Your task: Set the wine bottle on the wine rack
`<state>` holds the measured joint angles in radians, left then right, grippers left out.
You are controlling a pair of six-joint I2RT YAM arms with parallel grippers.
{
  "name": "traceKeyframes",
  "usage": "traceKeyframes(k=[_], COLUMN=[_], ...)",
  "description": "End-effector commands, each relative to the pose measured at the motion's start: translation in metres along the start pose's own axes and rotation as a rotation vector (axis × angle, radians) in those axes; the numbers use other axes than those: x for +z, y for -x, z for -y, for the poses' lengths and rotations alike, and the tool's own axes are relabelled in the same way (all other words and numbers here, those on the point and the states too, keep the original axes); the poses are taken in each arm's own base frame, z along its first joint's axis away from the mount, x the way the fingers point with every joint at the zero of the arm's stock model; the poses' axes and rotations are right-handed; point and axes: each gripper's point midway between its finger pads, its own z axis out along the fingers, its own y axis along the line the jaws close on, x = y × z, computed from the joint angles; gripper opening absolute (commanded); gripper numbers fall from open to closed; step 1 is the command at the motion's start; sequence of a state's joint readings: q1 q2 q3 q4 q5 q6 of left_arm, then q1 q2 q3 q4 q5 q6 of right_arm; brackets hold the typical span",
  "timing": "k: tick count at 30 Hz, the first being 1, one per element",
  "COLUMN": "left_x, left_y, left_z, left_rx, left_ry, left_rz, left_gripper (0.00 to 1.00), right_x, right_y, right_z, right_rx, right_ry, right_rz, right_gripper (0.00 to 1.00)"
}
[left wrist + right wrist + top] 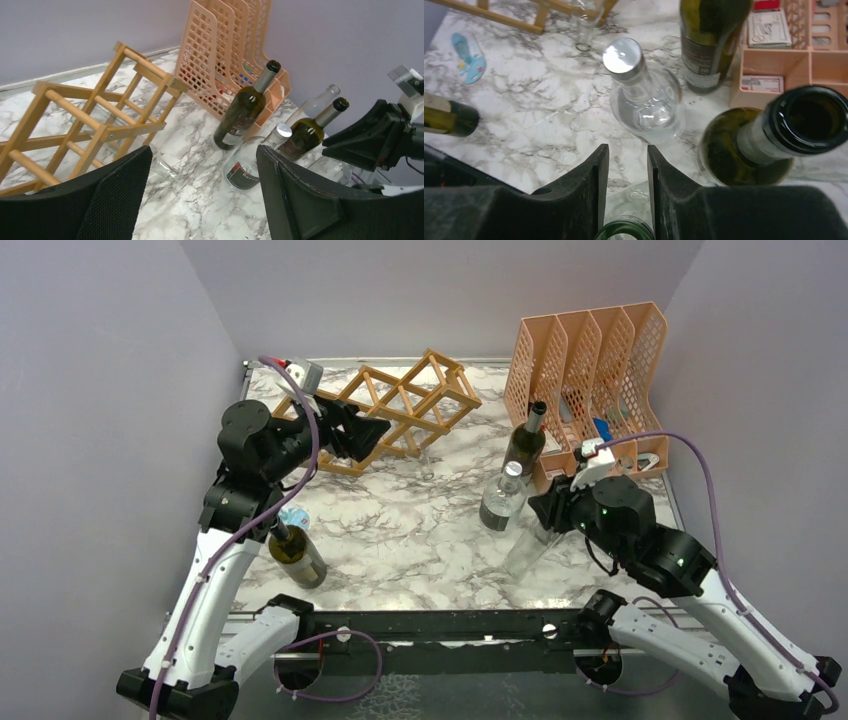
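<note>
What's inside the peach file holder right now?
Paper cards lie in the near slots of the file holder, and something blue shows in another slot. The perforated walls and the dark wine bottle standing in front hide the rest.

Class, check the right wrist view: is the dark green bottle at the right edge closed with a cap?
No, the dark green bottle shows an open mouth with a hollow dark inside.

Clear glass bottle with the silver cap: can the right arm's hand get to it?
Probably yes. The clear glass bottle with the silver cap stands just ahead of the right hand, nothing between. But a second glass bottle sits between its fingers and might hinder.
</note>
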<state>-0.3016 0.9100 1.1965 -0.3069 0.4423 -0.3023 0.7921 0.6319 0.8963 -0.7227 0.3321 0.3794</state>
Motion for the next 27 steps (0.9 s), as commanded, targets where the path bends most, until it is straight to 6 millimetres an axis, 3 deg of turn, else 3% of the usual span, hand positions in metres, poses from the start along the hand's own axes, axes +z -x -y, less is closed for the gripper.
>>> traceKeyframes(k=[1, 4, 8, 15, 21, 27], left_x=[0.010, 0.013, 0.014, 0.010, 0.006, 0.009], left_y=[-0.007, -0.017, -0.035, -0.080, -0.104, -0.126], left_z=[0.022, 0.031, 0.044, 0.067, 0.071, 0.062], left_rx=[0.016, 0.063, 0.112, 0.045, 0.043, 0.030], left_ry=[-0.175, -0.273, -0.394, -0.558, -0.611, -0.599], left_rz=[0.009, 0.007, 0.011, -0.049, -0.094, -0.121], left_gripper=[0.82, 0.85, 0.99, 0.99, 0.99, 0.99], right_x=[-0.013, -0.014, -0.012, 0.007, 0.033, 0.031], right_y=[0.050, 0.064, 0.085, 0.119, 0.151, 0.179], right_z=[-0.048, -0.069, -0.099, -0.150, -0.180, -0.204], right_rx=[0.014, 0.025, 0.049, 0.116, 0.161, 0.139], right_ry=[0.230, 0.324, 0.435, 0.589, 0.640, 0.740], right_rz=[0.124, 0.142, 0.154, 0.146, 0.164, 0.224], right_gripper=[0.01, 0.01, 0.01, 0.01, 0.01, 0.01])
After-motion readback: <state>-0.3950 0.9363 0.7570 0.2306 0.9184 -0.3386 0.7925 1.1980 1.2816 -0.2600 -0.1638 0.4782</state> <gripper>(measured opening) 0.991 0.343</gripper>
